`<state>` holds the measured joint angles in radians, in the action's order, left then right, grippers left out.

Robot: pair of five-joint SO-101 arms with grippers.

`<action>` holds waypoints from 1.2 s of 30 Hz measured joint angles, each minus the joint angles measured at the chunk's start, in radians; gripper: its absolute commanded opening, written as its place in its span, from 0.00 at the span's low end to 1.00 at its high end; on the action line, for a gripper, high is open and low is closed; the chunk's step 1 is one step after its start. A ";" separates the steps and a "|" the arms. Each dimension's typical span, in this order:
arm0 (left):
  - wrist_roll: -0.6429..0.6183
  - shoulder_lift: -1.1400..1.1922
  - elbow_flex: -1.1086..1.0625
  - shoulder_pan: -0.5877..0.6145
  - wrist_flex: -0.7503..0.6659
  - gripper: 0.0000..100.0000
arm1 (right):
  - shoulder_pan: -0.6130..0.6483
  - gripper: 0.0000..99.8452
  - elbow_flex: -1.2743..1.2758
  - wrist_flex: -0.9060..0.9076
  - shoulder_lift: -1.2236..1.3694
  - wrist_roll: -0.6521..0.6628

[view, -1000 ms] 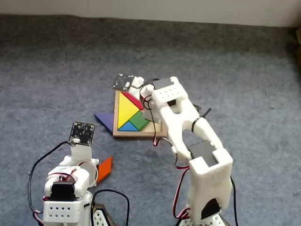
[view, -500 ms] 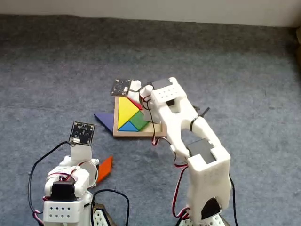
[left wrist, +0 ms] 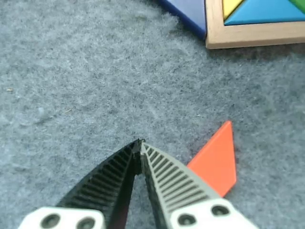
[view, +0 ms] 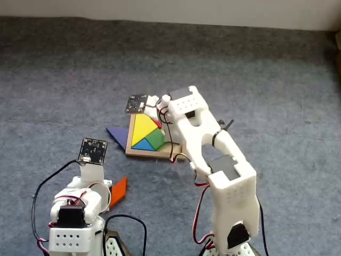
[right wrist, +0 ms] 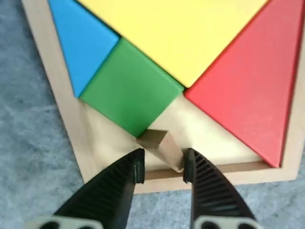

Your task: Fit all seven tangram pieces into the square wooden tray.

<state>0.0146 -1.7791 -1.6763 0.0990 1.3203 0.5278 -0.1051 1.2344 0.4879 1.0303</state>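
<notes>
Tray: square wooden tray (left wrist: 252, 40), pale tan.
Inside: yellow triangle (right wrist: 176, 33), red triangle (right wrist: 248, 95), green square (right wrist: 128, 90), blue triangle (right wrist: 81, 43), plain tan block (right wrist: 162, 145).
Outside: orange piece (left wrist: 217, 162), navy piece (left wrist: 188, 12).
Carpet (view: 266, 80): mottled grey.

Grey carpet (view: 277, 80) right across the scene: a short, fuzzy felt with a mottled nap, lying flat. Along the carpet's far edge runs a pale strip (view: 213, 10), plain and off-white. It could be wall or skirting, hard to say. At the carpet's far right corner a dim brownish patch (view: 338, 56) peeks in. The light is soft and even, and shadows on the carpet are faint and short.
</notes>
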 measured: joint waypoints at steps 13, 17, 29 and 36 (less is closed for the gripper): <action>0.000 0.000 0.000 0.000 0.000 0.01 | 0.043 0.01 -0.120 0.009 0.003 -0.135; 0.000 0.000 0.000 0.000 0.000 0.01 | 0.043 0.01 -0.120 -0.071 0.003 -0.180; 0.000 0.000 0.000 0.000 0.000 0.01 | 0.020 0.01 -0.120 -0.121 0.003 -0.155; 0.000 0.000 0.000 0.000 0.000 0.01 | 0.009 0.01 -0.032 -0.126 -0.110 -0.091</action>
<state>0.0146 -1.7791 -1.6763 0.0990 1.3203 0.5370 -0.1373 1.1086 0.3775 0.9398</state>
